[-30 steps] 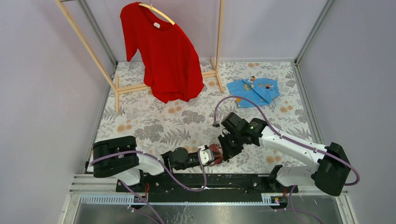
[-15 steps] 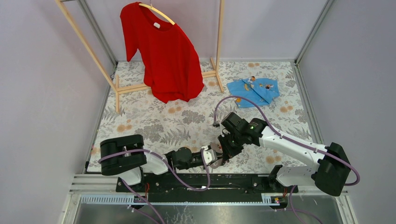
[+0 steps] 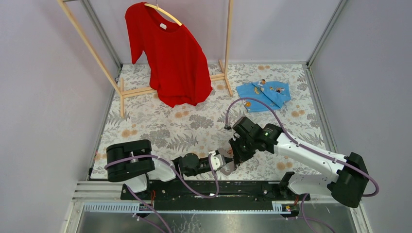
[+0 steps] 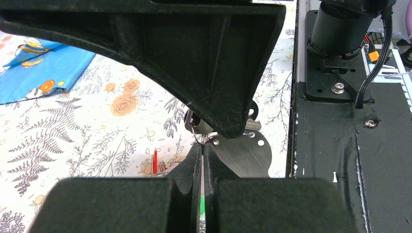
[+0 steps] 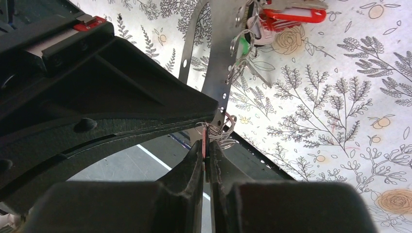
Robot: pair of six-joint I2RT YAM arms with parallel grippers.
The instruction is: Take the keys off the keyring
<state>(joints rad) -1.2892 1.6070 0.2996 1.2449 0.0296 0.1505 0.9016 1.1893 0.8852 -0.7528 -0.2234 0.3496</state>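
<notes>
Pinching keyring (image 5: 219, 73): left gripper (image 4: 201, 154), right gripper (image 5: 208, 145) both clamped tight; keys (image 5: 286, 14) just beyond.

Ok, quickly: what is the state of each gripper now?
Left gripper: shut on the keyring.
Right gripper: shut, apparently on the keyring too.

We find no text, label, brand or number that we can read. The blue cloth (image 3: 264, 95), at one o'clock on the table, carries only small cartoon prints. The red key (image 5: 291, 14) head shows no writing.
</notes>
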